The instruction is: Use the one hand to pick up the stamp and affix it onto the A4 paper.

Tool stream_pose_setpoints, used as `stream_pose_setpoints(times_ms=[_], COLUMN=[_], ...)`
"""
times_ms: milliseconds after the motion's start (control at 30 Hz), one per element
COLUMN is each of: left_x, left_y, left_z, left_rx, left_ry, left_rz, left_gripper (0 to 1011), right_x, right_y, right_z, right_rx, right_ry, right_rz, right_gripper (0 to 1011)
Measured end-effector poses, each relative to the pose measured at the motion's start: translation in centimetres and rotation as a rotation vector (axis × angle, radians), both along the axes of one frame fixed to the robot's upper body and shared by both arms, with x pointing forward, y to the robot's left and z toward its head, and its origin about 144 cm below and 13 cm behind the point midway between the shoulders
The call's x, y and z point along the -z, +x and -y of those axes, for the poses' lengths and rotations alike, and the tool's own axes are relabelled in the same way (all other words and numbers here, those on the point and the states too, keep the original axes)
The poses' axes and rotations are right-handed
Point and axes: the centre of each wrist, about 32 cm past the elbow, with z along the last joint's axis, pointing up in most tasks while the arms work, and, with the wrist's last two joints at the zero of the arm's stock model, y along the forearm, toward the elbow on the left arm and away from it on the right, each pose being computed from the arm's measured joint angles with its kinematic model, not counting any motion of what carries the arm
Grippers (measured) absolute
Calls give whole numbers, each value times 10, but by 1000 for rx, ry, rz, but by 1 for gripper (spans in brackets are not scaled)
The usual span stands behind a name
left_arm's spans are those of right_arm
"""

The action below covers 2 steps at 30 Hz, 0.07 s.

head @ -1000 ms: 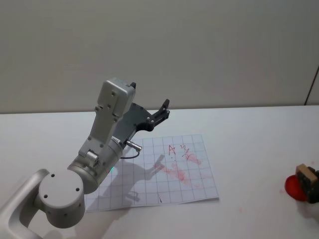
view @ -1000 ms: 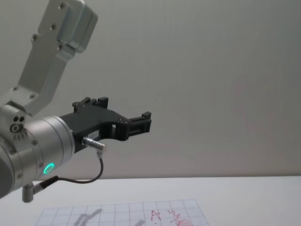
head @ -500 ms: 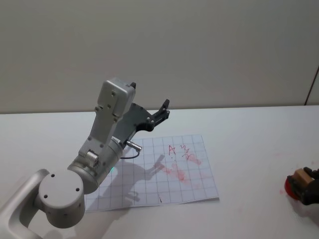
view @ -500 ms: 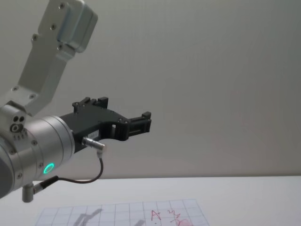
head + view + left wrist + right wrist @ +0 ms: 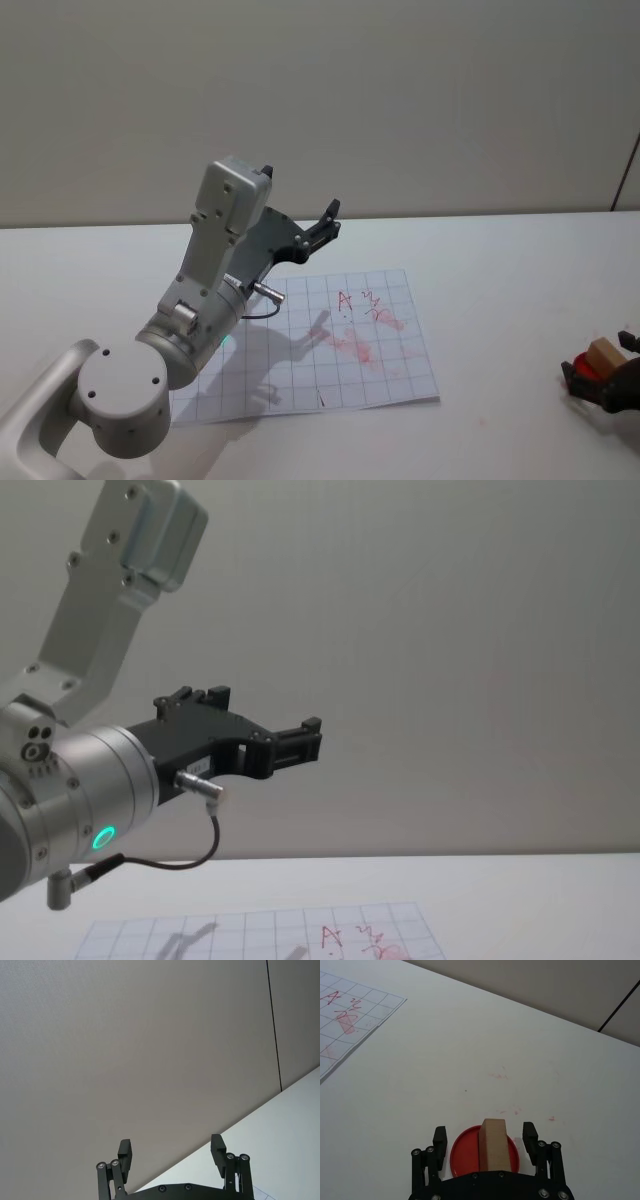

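Right gripper (image 5: 600,378) has dropped lower at the head view's right edge, and the stamp (image 5: 602,354) sits lower and further left than a second ago. Red ink pad (image 5: 484,1152), earlier a clear red disc beside the stamp, now shows there as a sliver under the black fingers (image 5: 575,374); wrist view has the fingers spread either side of the stamp on it.

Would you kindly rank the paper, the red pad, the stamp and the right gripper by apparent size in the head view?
1. Paper, by far.
2. Right gripper, open around the stamp, cut off by the frame edge, so unsure.
3. Stamp and red pad: both mostly hidden, too alike to rank.
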Motion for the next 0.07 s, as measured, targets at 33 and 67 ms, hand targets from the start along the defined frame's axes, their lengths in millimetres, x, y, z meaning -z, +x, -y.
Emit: stream_pose_setpoints(times_ms=[33, 67], left_x=[0, 0], left_y=[0, 0], left_z=[0, 0], left_rx=[0, 0], left_ry=[0, 0], left_rz=[0, 0], left_gripper=[1001, 1001], right_x=[0, 0], right_y=[0, 0], right_z=[0, 0], right_rx=[0, 0], right_ry=[0, -1], right_rz=[0, 0], right_gripper=[917, 969])
